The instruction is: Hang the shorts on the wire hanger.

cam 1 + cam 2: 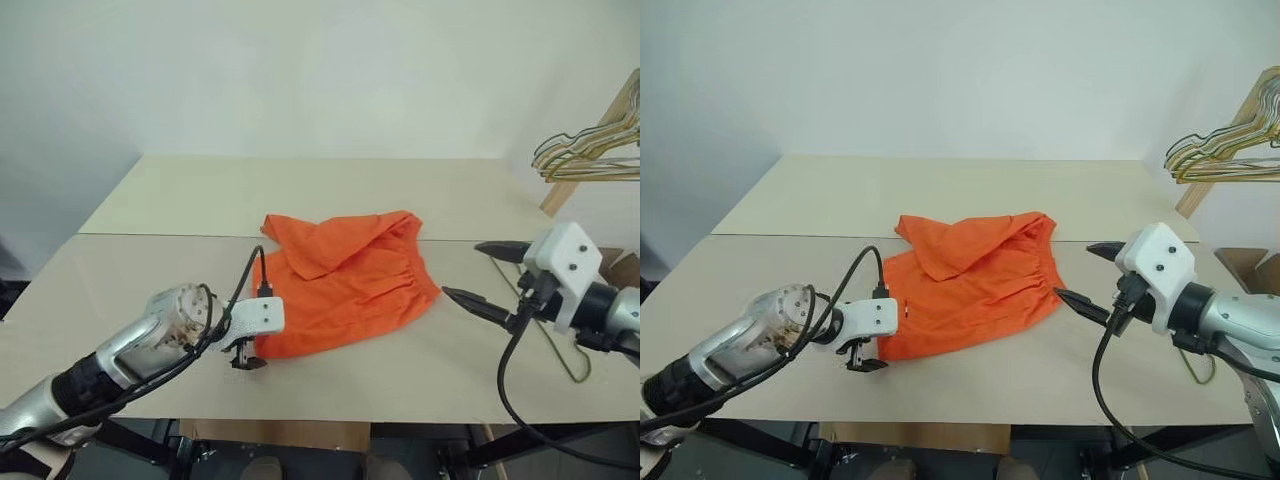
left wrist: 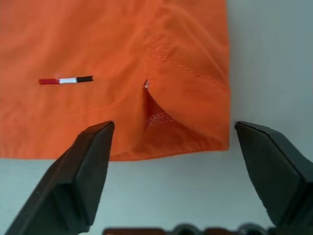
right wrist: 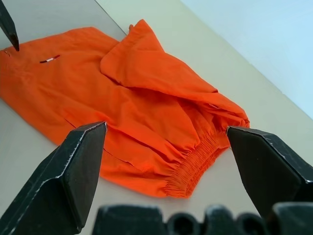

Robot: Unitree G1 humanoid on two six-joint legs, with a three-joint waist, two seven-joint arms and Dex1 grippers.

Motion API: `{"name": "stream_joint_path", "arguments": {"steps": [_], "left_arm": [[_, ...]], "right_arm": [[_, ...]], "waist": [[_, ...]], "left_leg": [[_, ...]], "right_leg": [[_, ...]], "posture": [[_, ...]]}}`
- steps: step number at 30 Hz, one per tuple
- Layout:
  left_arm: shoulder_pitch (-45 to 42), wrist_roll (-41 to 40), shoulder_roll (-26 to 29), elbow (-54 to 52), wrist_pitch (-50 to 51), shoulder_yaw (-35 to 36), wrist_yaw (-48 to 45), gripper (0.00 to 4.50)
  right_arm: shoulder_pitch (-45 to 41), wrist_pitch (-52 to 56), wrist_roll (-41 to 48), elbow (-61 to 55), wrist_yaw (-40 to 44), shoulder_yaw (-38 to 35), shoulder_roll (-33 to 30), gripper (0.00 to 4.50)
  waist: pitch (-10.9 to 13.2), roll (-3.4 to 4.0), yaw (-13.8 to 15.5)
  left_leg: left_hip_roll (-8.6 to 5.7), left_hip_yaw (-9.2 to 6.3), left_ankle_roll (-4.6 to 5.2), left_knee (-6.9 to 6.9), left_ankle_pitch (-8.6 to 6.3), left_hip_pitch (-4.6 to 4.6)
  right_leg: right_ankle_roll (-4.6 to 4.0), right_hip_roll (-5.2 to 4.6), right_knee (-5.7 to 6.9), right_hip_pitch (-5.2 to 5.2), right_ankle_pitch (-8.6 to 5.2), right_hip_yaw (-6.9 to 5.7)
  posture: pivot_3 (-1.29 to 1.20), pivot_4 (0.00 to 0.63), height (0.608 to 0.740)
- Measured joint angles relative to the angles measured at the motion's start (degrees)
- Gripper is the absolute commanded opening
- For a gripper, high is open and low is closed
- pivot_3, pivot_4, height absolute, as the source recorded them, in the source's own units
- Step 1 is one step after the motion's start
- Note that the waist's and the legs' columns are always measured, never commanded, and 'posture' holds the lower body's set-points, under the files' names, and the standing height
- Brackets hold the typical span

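Between the left pincer's [image 2: 171, 142] spread fingers lies the shorts' [image 2: 122, 63] hem.

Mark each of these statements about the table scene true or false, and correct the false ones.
1. The shorts lie on the table. True.
2. The left end effector is shut on the shorts. False: its fingers stand apart at the hem, with nothing between them.
3. The right end effector is open, pointing toward the shorts' waistband side. True.
4. The shorts already hang on the hanger. False: the hanger lies on the table by the right arm, apart from the shorts.
5. A bunch of hangers shows at the far right. True.
6. The shorts lie perfectly flat. False: one part is folded over the rest.
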Motion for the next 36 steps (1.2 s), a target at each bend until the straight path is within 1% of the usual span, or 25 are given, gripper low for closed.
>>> {"name": "stream_joint_path", "arguments": {"steps": [4, 9, 11, 15, 19, 20, 24, 27, 31, 36], "left_arm": [[-0.26, 2.29, -0.41, 1.65, -3.01, -1.2, -1.54, 2.15], [-0.99, 3.25, -3.5, 5.14, -3.85, -1.1, -1.68, 0.53], [-1.27, 3.76, -4.46, 6.15, -3.87, -1.06, -1.71, 0.16], [-0.97, 4.18, -4.47, 6.84, -5.54, -0.37, -2.5, 0.16], [2.23, 1.46, -0.71, 7.66, -14.29, 4.48, -5.39, 0.16], [2.27, 0.99, -0.2, 7.82, -15.43, 5.55, -5.76, 0.16], [1.65, 0.29, 0.16, 9.75, -17.72, 10.19, -6.05, 0.16], [0.92, -0.46, -0.05, 10.54, -17.69, 12.5, -6.55, 0.16], [0.85, -1.75, 0.02, 10.14, -17.76, 14.94, -7.81, 0.16], [1.05, -3.61, 0.09, 8.97, -17.17, 16.97, -8.96, 0.16]], "right_arm": [[0.0, 0.63, 1.03, -0.43, -0.01, -0.51, -0.14, 4.5], [0.0, 0.97, 1.53, -0.58, -0.02, -0.52, -0.21, 4.5], [0.0, 0.98, 1.62, -0.85, -0.03, -0.51, -0.21, 4.5], [-0.07, 0.97, 1.57, -1.05, -0.06, -0.36, -0.21, 4.5], [-0.25, -0.89, -1.75, -0.57, 0.32, 3.48, -1.91, 4.5], [-0.23, -2.69, -3.8, 0.0, 0.87, 5.17, -2.83, 4.5], [0.0, -15.02, -15.7, 4.48, 4.71, 16.29, -7.5, 4.5], [-1.62, -24.2, -24.72, 9.49, 5.48, 23.61, -8.68, 4.5], [-7.94, -31.8, -35.52, 17.76, 3.36, 31.79, -5.3, 4.5], [-14.22, -39.49, -47.25, 29.82, -0.56, 38.99, -0.39, 4.5]], "waist": [[0.0, 0.0, -0.34], [-0.15, 0.05, -0.25], [-0.18, 0.05, -0.32], [-0.19, 0.06, -0.34], [-0.19, 0.06, -0.76], [-0.19, 0.06, -0.65], [-0.19, 0.05, -0.26], [-0.19, 0.04, -0.29], [-0.19, 0.04, -0.64], [-0.19, 0.04, -0.41]], "left_leg": [[0.0, 0.0, 0.0, 0.0, 0.0, 0.04], [-0.01, -0.01, 0.0, 0.06, 0.0, 0.08], [-0.01, -0.01, 0.0, 0.06, 0.0, 0.09], [0.0, -0.02, 0.0, 0.06, 0.0, 0.07], [0.04, -0.01, 0.0, 0.04, 0.0, 0.05], [0.03, -0.01, 0.0, 0.06, 0.0, 0.05], [0.0, 0.04, 0.0, 0.07, 0.0, 0.05], [0.01, 0.06, 0.0, 0.08, 0.0, 0.01], [0.02, 0.06, 0.0, 0.07, 0.0, 0.04], [0.01, 0.07, -0.01, 0.09, 0.01, 0.02]], "right_leg": [[0.0, 0.0, 0.07, 0.02, 0.0, 0.0], [0.0, -0.01, 0.12, 0.08, 0.0, 0.0], [0.0, 0.0, 0.12, 0.08, 0.0, 0.0], [0.0, 0.0, 0.11, 0.06, 0.0, 0.0], [-0.01, 0.01, 0.12, -0.02, 0.01, 0.02], [-0.01, 0.01, 0.12, -0.02, 0.01, 0.01], [0.01, -0.01, 0.1, 0.01, 0.0, 0.01], [0.02, -0.01, 0.08, -0.04, 0.0, 0.01], [0.0, 0.01, 0.13, -0.05, 0.0, 0.02], [-0.01, -0.01, 0.14, -0.07, 0.01, 0.03]], "posture": [[-0.05, 0.0, 0.74], [-0.05, 0.0, 0.74], [-0.04, 0.0, 0.74], [-0.04, 0.0, 0.74], [-0.02, 0.0, 0.74], [-0.02, 0.0, 0.74], [0.0, 0.0, 0.74], [0.01, 0.0, 0.74], [0.01, 0.0, 0.74], [0.03, 0.0, 0.74]]}}
